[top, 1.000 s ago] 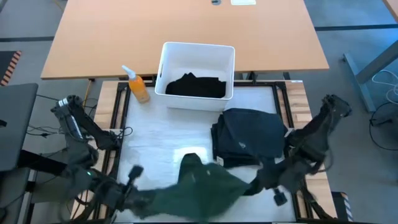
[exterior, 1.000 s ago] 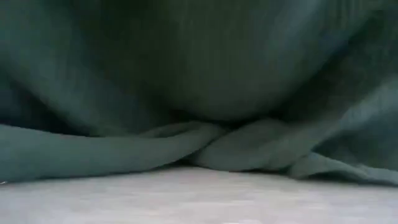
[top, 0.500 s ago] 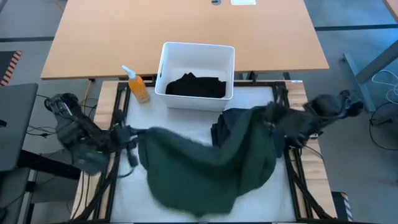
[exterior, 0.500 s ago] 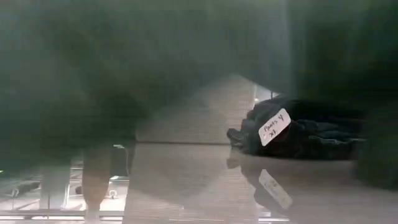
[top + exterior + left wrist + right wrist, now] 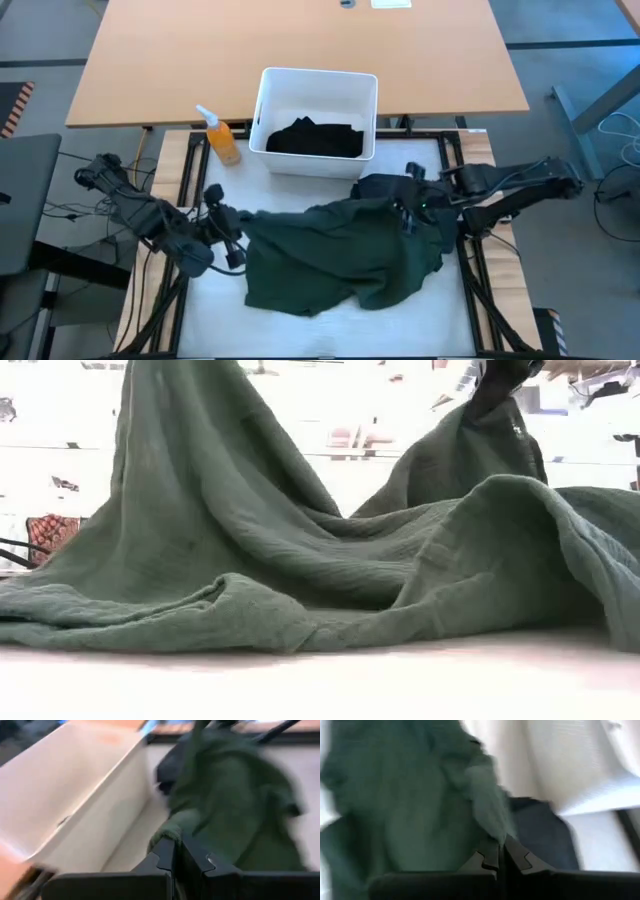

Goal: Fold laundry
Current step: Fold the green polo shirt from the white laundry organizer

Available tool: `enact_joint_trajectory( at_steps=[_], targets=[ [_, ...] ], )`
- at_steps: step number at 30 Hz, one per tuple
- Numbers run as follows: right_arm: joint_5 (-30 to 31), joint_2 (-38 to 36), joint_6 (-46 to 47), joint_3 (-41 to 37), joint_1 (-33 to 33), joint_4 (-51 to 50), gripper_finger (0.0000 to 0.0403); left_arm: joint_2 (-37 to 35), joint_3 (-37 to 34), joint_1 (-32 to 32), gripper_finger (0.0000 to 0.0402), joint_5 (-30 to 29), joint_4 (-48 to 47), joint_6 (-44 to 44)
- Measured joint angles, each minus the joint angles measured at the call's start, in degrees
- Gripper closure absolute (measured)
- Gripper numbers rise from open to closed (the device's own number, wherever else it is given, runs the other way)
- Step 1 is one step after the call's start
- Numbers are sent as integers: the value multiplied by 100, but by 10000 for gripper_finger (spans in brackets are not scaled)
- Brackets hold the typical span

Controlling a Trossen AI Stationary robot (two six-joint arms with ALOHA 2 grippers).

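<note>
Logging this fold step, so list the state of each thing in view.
Dark green garment: unfolded, stretched between both grippers, lower part on the table.
Left gripper: shut on its edge.
Right gripper: shut on its edge.
Dark garment: folded, partly covered.
White bin: holds black garment.

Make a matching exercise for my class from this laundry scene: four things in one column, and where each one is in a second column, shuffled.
Things
1. green garment
2. black cloth
3. orange bottle
4. folded dark garments

Places
A. inside the white bin
B. standing to the left of the bin
C. stretched between the left gripper and the right gripper, both shut on it
D. on the table, partly under the green cloth, near the right gripper

Pairs: 1-C, 2-A, 3-B, 4-D
</note>
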Motion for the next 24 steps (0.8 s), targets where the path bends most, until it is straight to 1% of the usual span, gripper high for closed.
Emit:
enact_joint_trajectory(
  at_steps=[2, 4, 9, 12, 14, 15, 17, 19, 20, 22, 24],
  targets=[
    [-252, 70, 11, 73, 219, 140, 383, 0, 0, -18, 401, 395, 809, 559],
    [-415, 77, 25, 204, 542, 211, 383, 0, 0, -98, 401, 1001, 1696, 1168],
    [-436, 64, 197, 737, 1744, 289, 383, 52, 2, -417, 401, 3050, 4121, 2695],
    [-149, 56, -166, 1089, 2598, 698, 383, 136, 4, -616, 401, 4225, 5622, 3471],
    [165, 60, -691, 1335, 3111, 1032, 383, 190, 4, -729, 401, 4799, 6452, 3925],
    [371, 62, -997, 1460, 3346, 1206, 383, 216, 6, -784, 401, 4994, 6807, 4128],
    [858, 64, -1703, 1682, 3712, 1525, 383, 238, 7, -825, 401, 5100, 7271, 4523],
    [1349, 63, -2409, 1837, 3898, 1798, 383, 234, 19, -837, 401, 4929, 7447, 4775],
    [1574, 62, -2714, 1894, 3916, 1913, 383, 224, 42, -837, 401, 4721, 7413, 4863],
    [1977, 62, -3165, 1967, 3823, 2029, 383, 179, 74, -837, 401, 4084, 7279, 5033],
    [2393, 49, -3282, 1969, 3525, 1920, 383, 104, 131, -844, 401, 3154, 6951, 5176]
  ],
)
